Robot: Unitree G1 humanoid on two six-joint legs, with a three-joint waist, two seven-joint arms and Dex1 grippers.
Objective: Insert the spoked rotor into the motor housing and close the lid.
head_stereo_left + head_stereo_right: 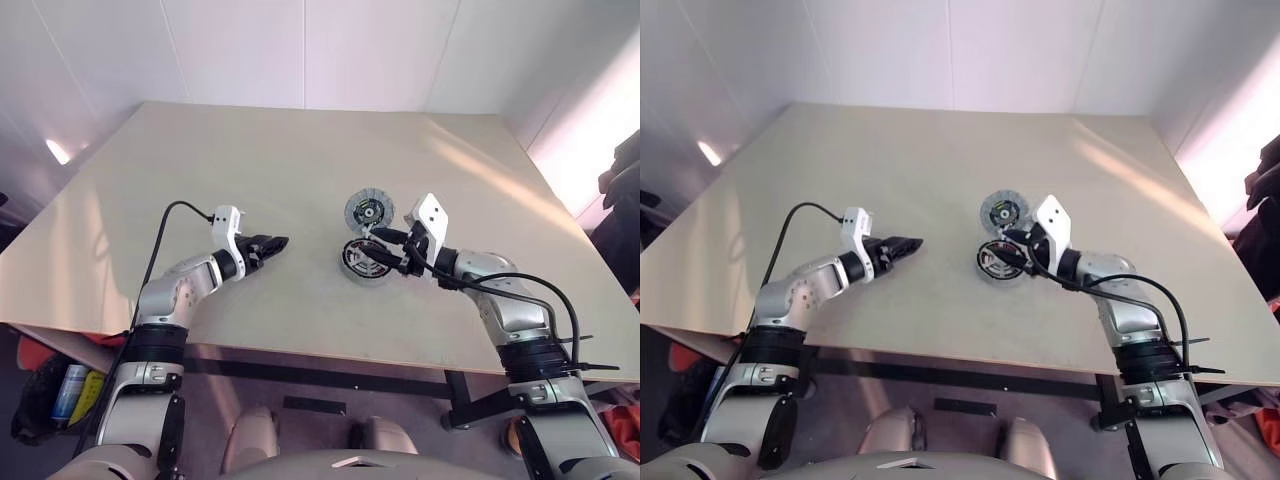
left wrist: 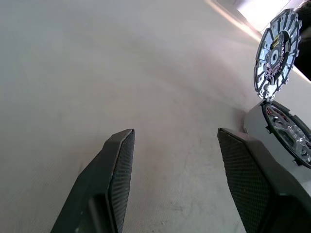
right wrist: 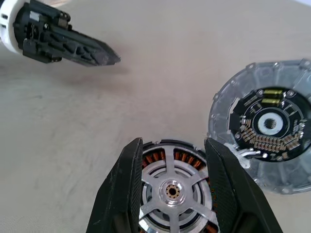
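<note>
Both arms reach forward over the pale table [image 1: 300, 170], bent at the elbow, and each gripper points slightly downward and toward the middle.

On the right, the right gripper [image 3: 172, 160] has its two black fingers [image 3: 121, 189] standing apart, both over the top of the motor housing [image 1: 364, 262]. I cannot tell if the fingers touch the rim of the housing or stay just above it, because the lower part of the housing is cut off in the right wrist view and the gripper covers its edge in the head views. It does not lift anything.

Inside the housing the spoked rotor [image 3: 172, 187] lies flat, and the coppery coils show between its spokes.

Just beyond the housing the lid [image 1: 369, 209] stands open, tilted upward, with its dark inner side and small parts visible. Its lower edge seems to meet the housing, but the joint is hard to see.

Well apart on the left, the left gripper [image 1: 268, 245] hangs low over the bare table with the fingers [image 2: 114, 179] wide apart and holds nothing.
</note>
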